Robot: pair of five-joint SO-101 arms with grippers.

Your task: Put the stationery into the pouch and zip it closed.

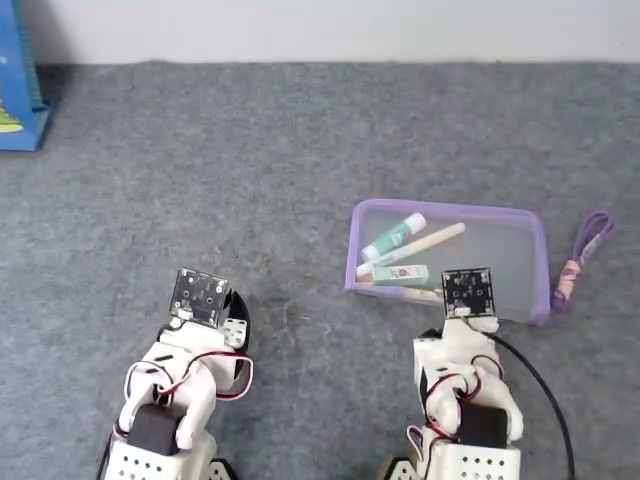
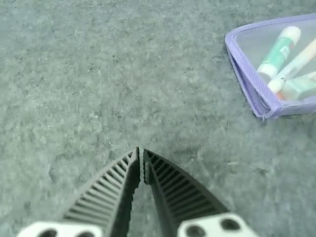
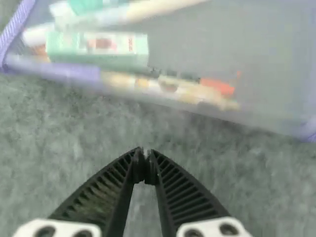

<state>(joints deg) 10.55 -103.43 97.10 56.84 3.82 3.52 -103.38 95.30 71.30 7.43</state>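
Lying flat on the grey mat [image 1: 250, 180], right of centre: a translucent pouch [image 1: 515, 262] edged in purple, holding a green-and-white tube [image 1: 393, 237], a cream pen [image 1: 435, 238] and a boxed eraser [image 1: 398, 274]; purple strap [image 1: 587, 248] trailing alongside.

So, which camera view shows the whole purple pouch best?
The high view: the purple pouch lies there nearly whole, with its strap. The left wrist view catches one corner with stationery inside; the right wrist view shows its near long edge from close up.
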